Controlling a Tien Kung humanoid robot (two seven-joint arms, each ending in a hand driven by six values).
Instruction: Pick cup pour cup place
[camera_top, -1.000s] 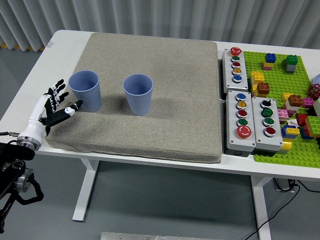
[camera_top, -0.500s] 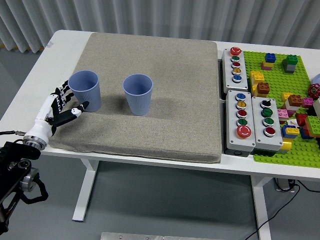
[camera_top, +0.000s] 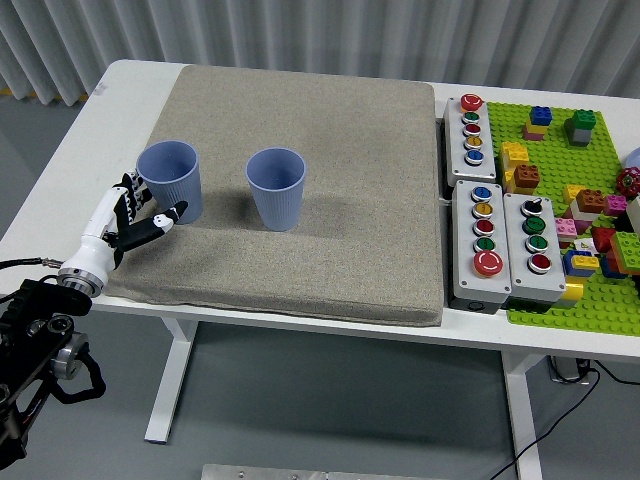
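Two blue ribbed cups stand upright on the beige mat (camera_top: 300, 270): the left cup (camera_top: 171, 180) near the mat's left edge and the right cup (camera_top: 276, 188) a little right of it. My left hand (camera_top: 137, 212) is at the left cup's lower left side, fingers spread around it, thumb reaching toward its base. I cannot tell whether the fingers touch the cup. The cups look empty from here. The right arm does not show.
Three grey button boxes (camera_top: 505, 245) sit right of the mat. A green baseplate (camera_top: 580, 160) with several coloured bricks fills the far right. The white table (camera_top: 110, 110) drops off close to the hand's left.
My left hand has moved right and slightly forward, from just off the mat's left edge to beside the left cup. Neither cup has moved.
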